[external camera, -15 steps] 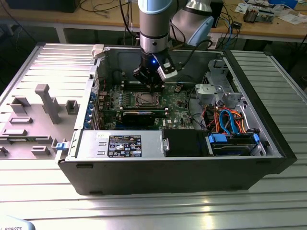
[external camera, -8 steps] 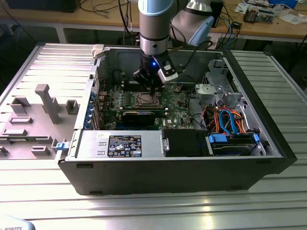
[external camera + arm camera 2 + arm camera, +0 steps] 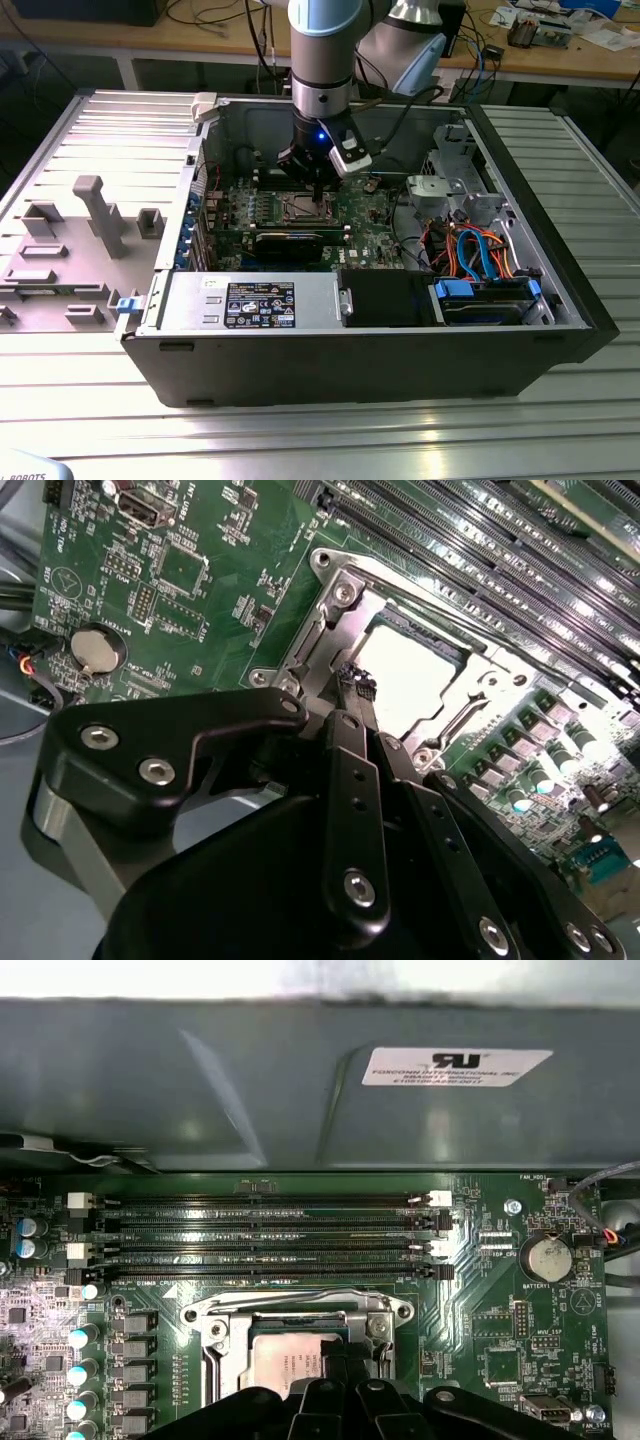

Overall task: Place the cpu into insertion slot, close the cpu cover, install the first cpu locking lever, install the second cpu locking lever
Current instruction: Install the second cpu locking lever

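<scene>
Hanging low inside the open computer case (image 3: 560,300), the gripper (image 3: 352,685) brings its matte black, bolt-studded fingers (image 3: 350,770) together to a narrow tip at the edge of the insertion slot (image 3: 330,630); nothing is pinched between them. In the second wrist view the tip rests at the rim of the cpu cover (image 3: 470,685), a thin stamped frame of dull silver metal with a broad window cut through it. The cover lies flat over the socket. Through that window shows the cpu (image 3: 415,670), a flat square with a pale brushed-metal top, seated in the slot. The first wrist view gives the same stack: cpu (image 3: 285,1365) under the frame (image 3: 295,1308), fingertips (image 3: 335,1355) touching its side. Around the slot spreads the glossy green motherboard (image 3: 480,1310), dotted with small components and a round silver coin battery (image 3: 548,1257). Beyond the slot run four long black memory slots (image 3: 260,1235), and behind those rises the smooth grey sheet-metal wall (image 3: 200,1080) of the case.
</scene>
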